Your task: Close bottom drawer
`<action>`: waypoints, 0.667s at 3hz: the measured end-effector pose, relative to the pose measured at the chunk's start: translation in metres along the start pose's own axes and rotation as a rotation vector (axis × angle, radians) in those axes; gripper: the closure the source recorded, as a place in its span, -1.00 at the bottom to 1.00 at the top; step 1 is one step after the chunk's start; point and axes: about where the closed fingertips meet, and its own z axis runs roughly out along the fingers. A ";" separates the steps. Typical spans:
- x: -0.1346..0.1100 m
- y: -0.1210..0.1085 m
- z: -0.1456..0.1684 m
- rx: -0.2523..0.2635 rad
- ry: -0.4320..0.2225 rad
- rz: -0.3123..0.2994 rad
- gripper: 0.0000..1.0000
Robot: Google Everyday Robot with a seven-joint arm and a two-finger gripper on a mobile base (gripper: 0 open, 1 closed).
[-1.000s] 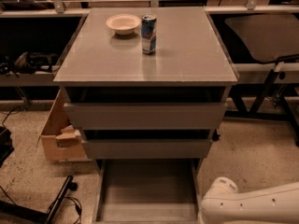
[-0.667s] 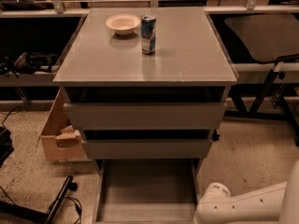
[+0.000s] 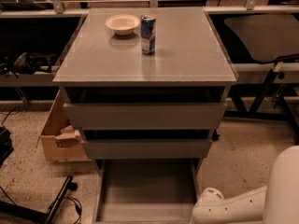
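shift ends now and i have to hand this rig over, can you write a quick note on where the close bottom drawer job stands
Gripper: not in view. Only the white arm shows, coming in from the lower right, with its end beside the right side of the bottom drawer.
Bottom drawer: pulled well out toward the camera, grey interior showing. Its front is cut off by the lower edge of the view.
Done: nothing that shows; the drawer is open.
Left: bring the gripper to the drawer's front and push it in under the middle drawer.
Also there: a bowl and a can on the cabinet top, away from the work.
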 end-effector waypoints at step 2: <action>-0.010 0.019 0.034 -0.023 -0.046 -0.008 1.00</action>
